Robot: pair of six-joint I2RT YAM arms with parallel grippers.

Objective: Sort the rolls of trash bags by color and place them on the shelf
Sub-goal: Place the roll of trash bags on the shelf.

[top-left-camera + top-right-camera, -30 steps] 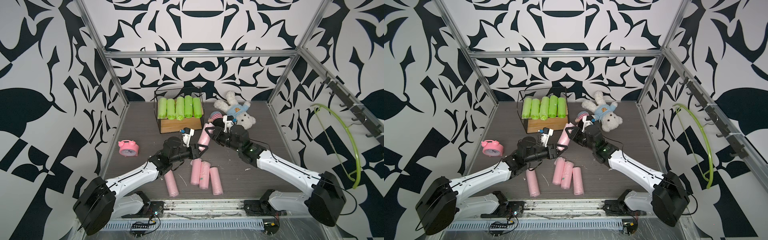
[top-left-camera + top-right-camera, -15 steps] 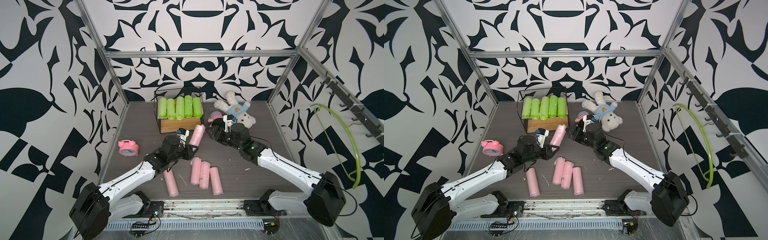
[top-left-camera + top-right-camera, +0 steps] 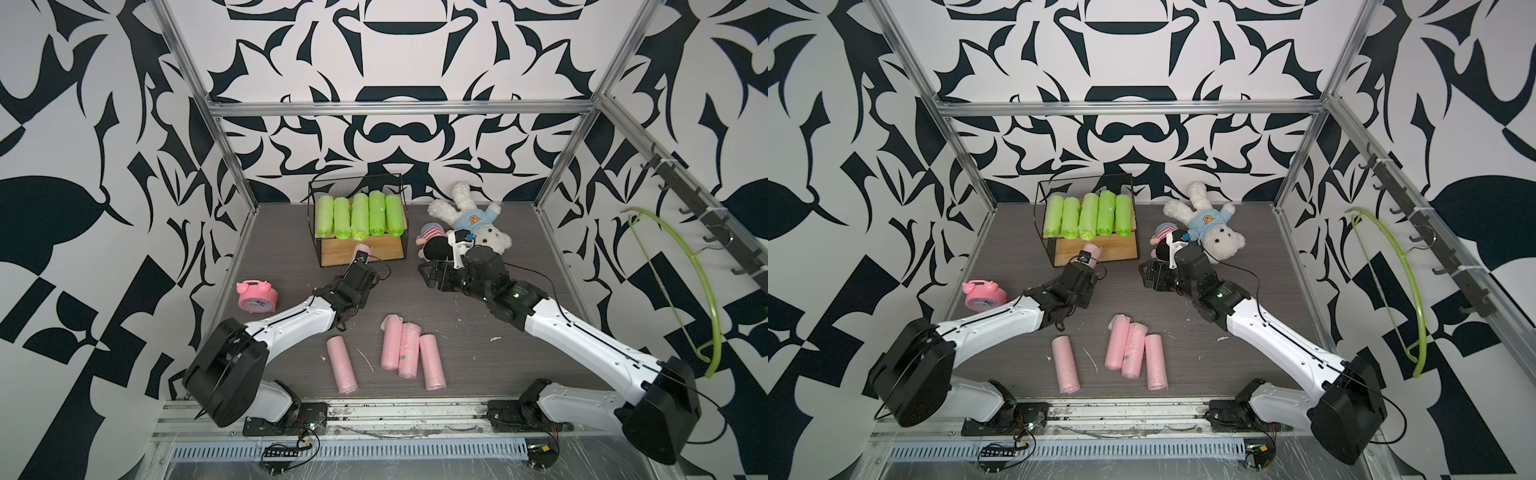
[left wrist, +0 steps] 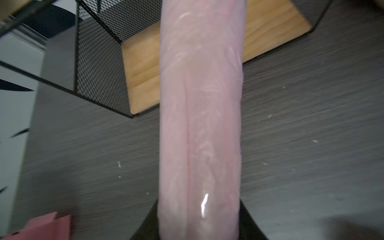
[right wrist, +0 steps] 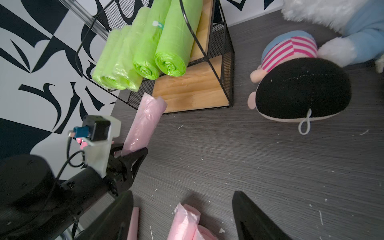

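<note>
Clamps the left gripper (image 5: 129, 150) narrow on the near end of a pink roll (image 4: 200, 104), black fingers (image 4: 251, 228) pressed against both sides of the film. Holds that roll lengthwise toward the shelf (image 3: 386, 249), far end over the front edge of the lower wooden board, near the board's middle. Hard to tell whether touching the wood there. In both top views, mostly hidden under the wrist camera, only the crumpled pink tip showing against the board.

Spreads the right gripper (image 3: 428, 276) wide, nothing between the jaws. Hovers high over the dark tabletop (image 3: 478, 345) in front of the shelf's right front corner, apart from the frame.

On the shelf's upper board: five green rolls (image 3: 359, 216), side by side, rolled ends facing the front. Behind them, black mesh and thin wire.

Well in front of the shelf, toward the arm bases: three bunched pink rolls (image 3: 407, 353) lying flat and touching one another, and a lone pink roll (image 3: 341, 365) to their left, apart from them.

Left of the shelf and further forward, near the side wall: a round pink alarm clock (image 3: 257, 296). Just right of the shelf: a small black-haired doll (image 3: 436, 249), and beyond it a white plush rabbit (image 3: 473, 220) in a blue shirt.
</note>
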